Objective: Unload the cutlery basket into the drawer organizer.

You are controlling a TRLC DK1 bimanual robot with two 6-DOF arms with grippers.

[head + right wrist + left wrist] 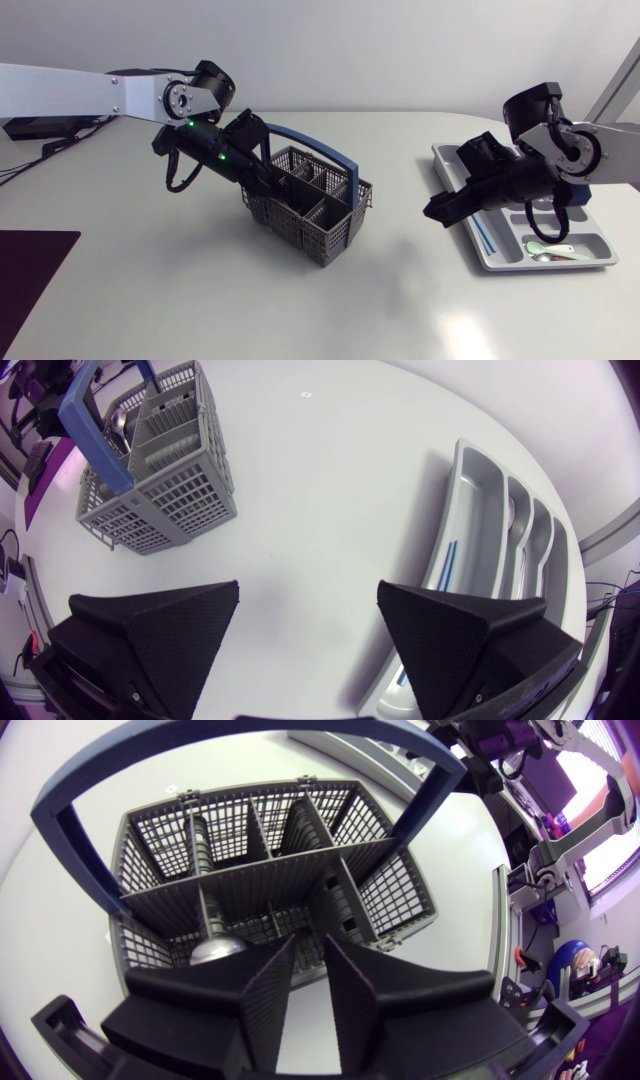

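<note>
The grey plastic mesh cutlery basket (pixel 330 235) with a blue hoop handle stands mid-worktop. A metal utensil (pixel 200 870) stands upright in one compartment, so I judge the unloading only partly done. My left gripper (pixel 310 942) sits at the basket's left edge, fingers narrowly parted and holding nothing. To the right, the pale grey drawer organizer (pixel 500 262) already holds two thin blue sticks (pixel 484 236) and a pale green spoon (pixel 552 247). My right gripper (pixel 309 588) hangs spread wide and empty by its left edge. The white worktop (pixel 200 300) carries a dark purple mat (pixel 30 260) at its near left.
</note>
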